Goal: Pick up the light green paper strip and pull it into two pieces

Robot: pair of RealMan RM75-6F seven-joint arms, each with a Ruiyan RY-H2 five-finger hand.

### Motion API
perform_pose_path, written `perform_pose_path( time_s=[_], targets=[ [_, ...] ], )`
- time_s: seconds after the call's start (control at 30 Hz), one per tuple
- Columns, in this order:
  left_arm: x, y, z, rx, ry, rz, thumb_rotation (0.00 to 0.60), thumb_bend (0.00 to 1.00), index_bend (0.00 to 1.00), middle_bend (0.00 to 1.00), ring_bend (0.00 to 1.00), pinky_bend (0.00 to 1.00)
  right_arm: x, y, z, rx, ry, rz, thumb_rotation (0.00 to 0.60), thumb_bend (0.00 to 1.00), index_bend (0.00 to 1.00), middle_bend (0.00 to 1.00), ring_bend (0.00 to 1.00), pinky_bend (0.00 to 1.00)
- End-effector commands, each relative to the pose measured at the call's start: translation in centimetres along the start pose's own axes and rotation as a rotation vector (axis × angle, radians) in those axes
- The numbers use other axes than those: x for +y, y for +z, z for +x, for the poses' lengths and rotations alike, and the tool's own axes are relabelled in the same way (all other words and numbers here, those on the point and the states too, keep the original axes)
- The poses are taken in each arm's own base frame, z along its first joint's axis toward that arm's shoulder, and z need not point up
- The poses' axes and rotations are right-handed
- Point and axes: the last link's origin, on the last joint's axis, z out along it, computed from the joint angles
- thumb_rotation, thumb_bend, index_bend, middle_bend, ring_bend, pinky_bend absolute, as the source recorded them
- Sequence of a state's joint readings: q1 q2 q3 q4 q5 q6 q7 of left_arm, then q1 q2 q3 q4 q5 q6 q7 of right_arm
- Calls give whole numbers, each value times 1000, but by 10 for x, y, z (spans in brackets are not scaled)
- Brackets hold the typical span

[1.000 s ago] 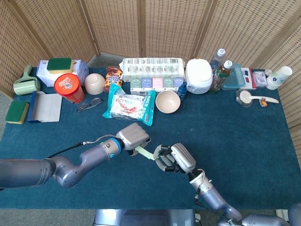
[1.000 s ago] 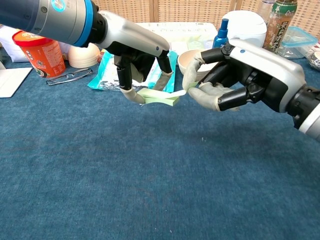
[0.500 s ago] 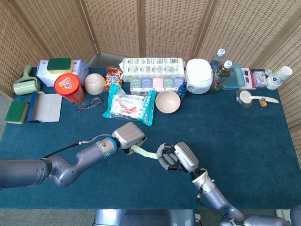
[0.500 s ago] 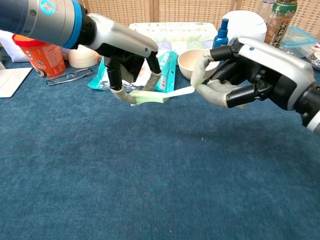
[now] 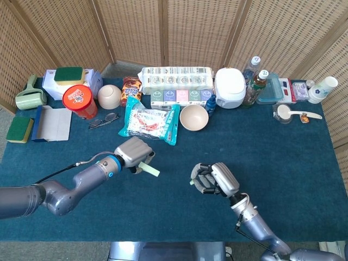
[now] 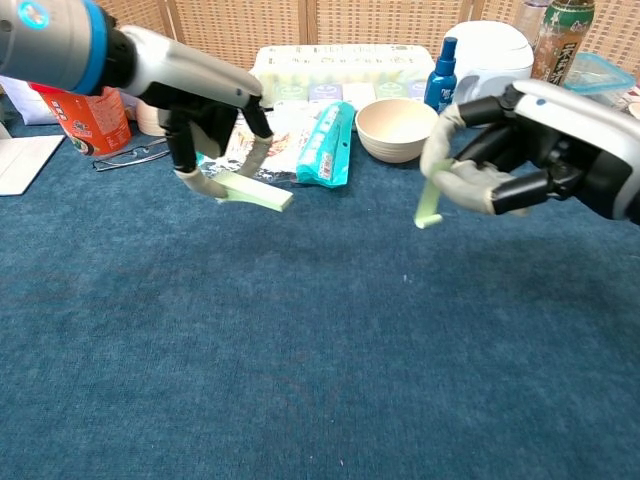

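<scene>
The light green paper strip is now in two pieces. Half a second ago it was still being pulled apart between the hands; now the left piece point(image 6: 256, 194) juts from the left robot hand point(image 6: 215, 135) and the right piece point(image 6: 430, 207) hangs loose below the right robot hand point(image 6: 510, 160), with open table point(image 6: 300, 350) between them. Both pieces are held in the air above the blue cloth, not resting on it.

The left robot hand has swung away toward nine o'clock and pinches its piece between fingertips, the free end pointing toward four o'clock in the chest view. The right robot hand has drawn off toward three o'clock, fingers curled in and clamped on the top of its piece, which droops toward six o'clock. In the head view the same gap shows, left robot hand point(image 5: 133, 153) and right robot hand point(image 5: 215, 179) well apart.

My judgement is that the pull has done its work and the task is essentially complete; only setting the pieces down could remain.

Behind the gap, toward twelve o'clock, lie a teal snack packet point(image 6: 325, 145) and a cream bowl point(image 6: 397, 127), untouched.
</scene>
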State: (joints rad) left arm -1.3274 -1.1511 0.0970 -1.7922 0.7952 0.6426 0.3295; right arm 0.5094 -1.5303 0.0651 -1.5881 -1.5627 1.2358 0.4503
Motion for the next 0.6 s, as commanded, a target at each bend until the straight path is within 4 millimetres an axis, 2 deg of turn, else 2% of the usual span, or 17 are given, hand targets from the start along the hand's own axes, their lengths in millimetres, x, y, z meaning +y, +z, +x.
perform_pose_path(
  time_s=[0.03,0.13,0.27,0.37,0.5,0.6],
  targets=[
    [-14,-7,-8,21,25,36,600,388,697,1000,1000,1000,8,-5,4,-13,-8,-26,600,495,557,796,839,778],
    [-24,-11,-16,29,13,65,600,384,683,1000,1000,1000,15,-9,7,-33,-14,-47,600,495,442,653,711,684],
    [-32,-15,-24,40,-4,87,600,381,641,995,998,1000,21,-12,10,-52,-28,-62,600,496,168,441,534,489],
    [-36,-16,-27,53,-3,97,600,378,602,965,976,1000,23,-13,12,-49,-28,-67,600,496,38,337,439,405],
    [-37,-19,-29,69,7,101,600,376,526,853,863,984,25,-15,18,-32,-41,-75,600,496,0,268,352,372],
    [-37,-22,-31,70,12,99,600,370,428,699,722,856,28,-20,25,-11,-49,-88,600,496,0,265,328,361]
  ],
)
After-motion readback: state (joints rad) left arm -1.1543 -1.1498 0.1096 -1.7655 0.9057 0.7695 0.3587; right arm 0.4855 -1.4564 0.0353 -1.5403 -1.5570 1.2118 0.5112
